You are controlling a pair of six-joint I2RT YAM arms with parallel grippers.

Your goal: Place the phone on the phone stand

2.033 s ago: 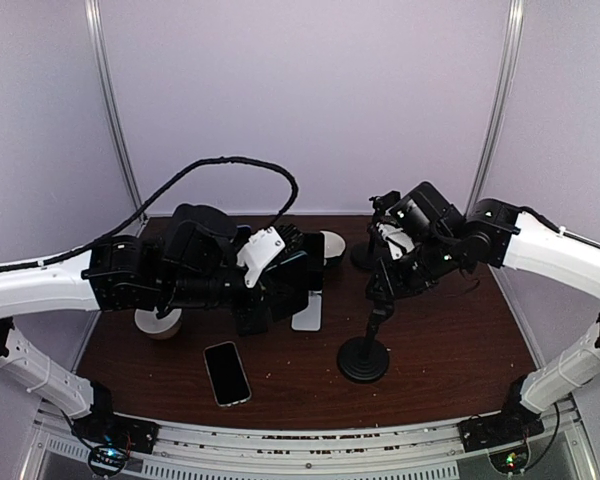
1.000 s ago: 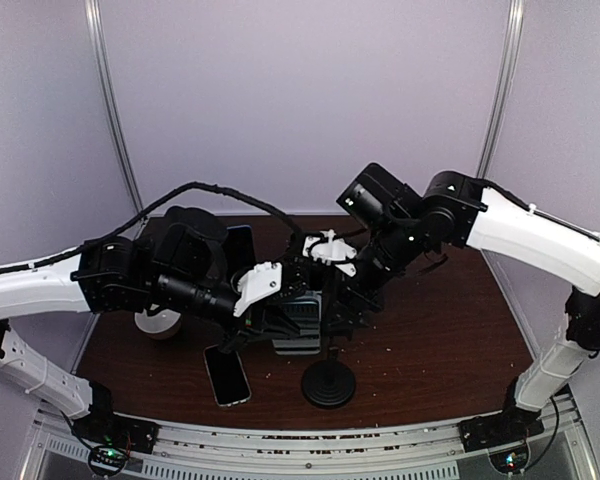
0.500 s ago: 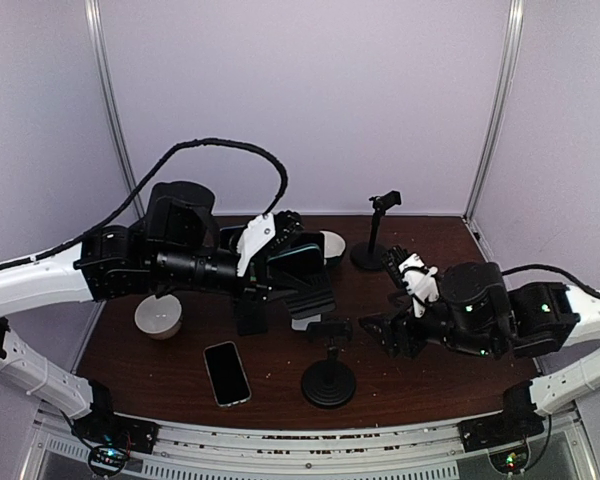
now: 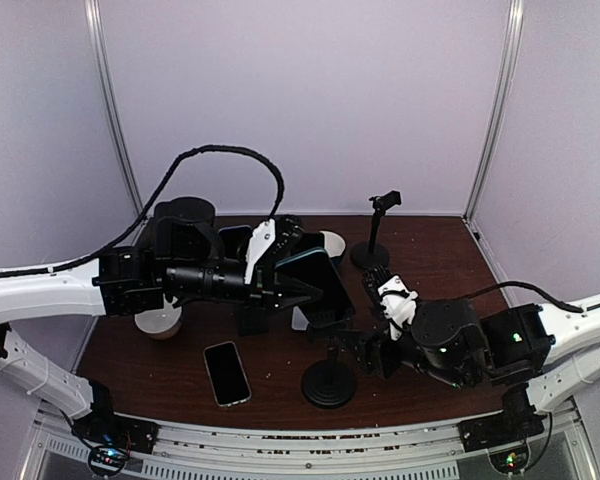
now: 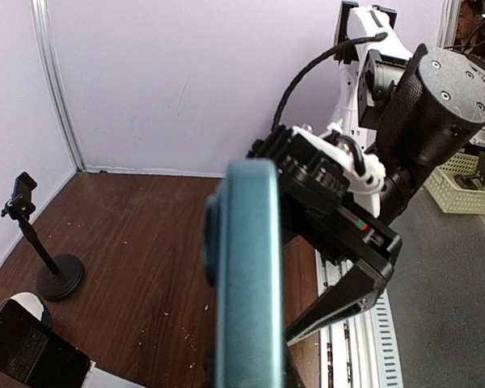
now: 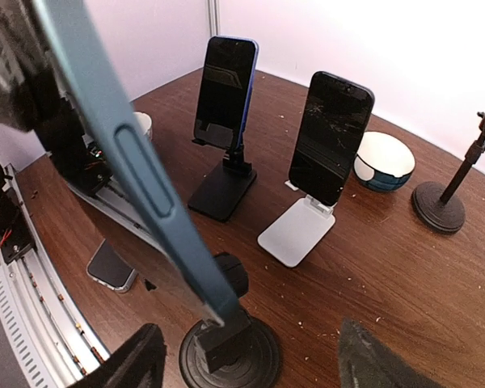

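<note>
Phone (image 4: 320, 285): slim handset in a teal-blue case, with a dark glass face and a long side button on its edge. It is held clear of the table (image 4: 455, 262) at a tilt, upper end toward the left arm, lower end down at the clamp head of the phone stand (image 4: 328, 385). From the right wrist view the lower corner meets that clamp, but whether it is seated there cannot be told. Phone stand: black, with a round flat base, a short post and a small clamp on top; it stands upright at the near middle of the table. Left gripper (image 4: 292, 287): fingers closed together on the phone's upper part, carrying it in the air. Right gripper (image 4: 372, 352): fingers spread wide apart, one to each side of the stand's base as its own camera sees them, gripping nothing; from above it hangs just right of the stand's clamp. Further items on the table: black stand (image 6: 220, 190) propping a blue phone (image 6: 226, 89) upright; just beside it, white stand (image 6: 295, 234) propping a dark phone (image 6: 330, 133). Behind these are a white bowl (image 6: 385, 162) with a blue band and a tall stand (image 6: 440, 206) with a thin post. A spare phone (image 4: 226, 372) lies flat near the front edge, and a white cup (image 4: 160, 320) sits under the left arm.
</note>
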